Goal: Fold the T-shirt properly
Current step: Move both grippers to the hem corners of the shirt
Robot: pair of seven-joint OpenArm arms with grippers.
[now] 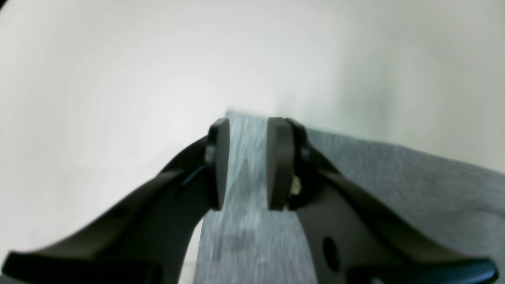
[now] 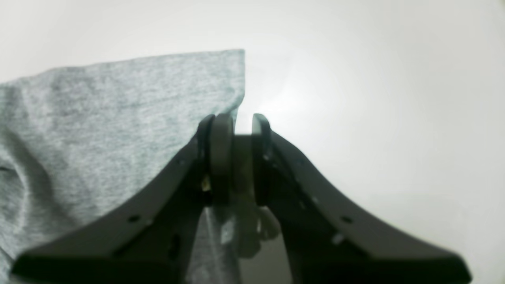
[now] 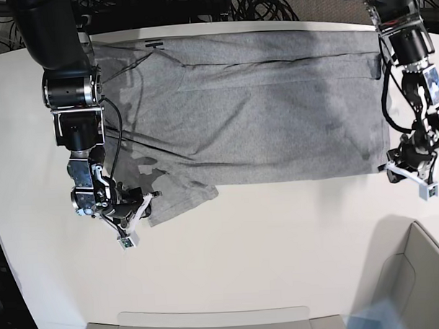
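Base view: the heather-grey cotton T-shirt point(image 3: 253, 105) is spread on the white table point(image 3: 266, 257), hardly folded. Cloth is pinched by neither end effector; the left end effector point(image 1: 246, 163) is parted above a corner.

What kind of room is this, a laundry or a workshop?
Probably a robotics lab: two robot arms work a grey T-shirt on a plain white table, with tangled cables behind it.

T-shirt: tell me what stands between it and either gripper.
Nothing visible does. The T-shirt lies flat on the white table; the left gripper hovers above one corner, and the right gripper sits at another edge with cloth bunched behind its pads.
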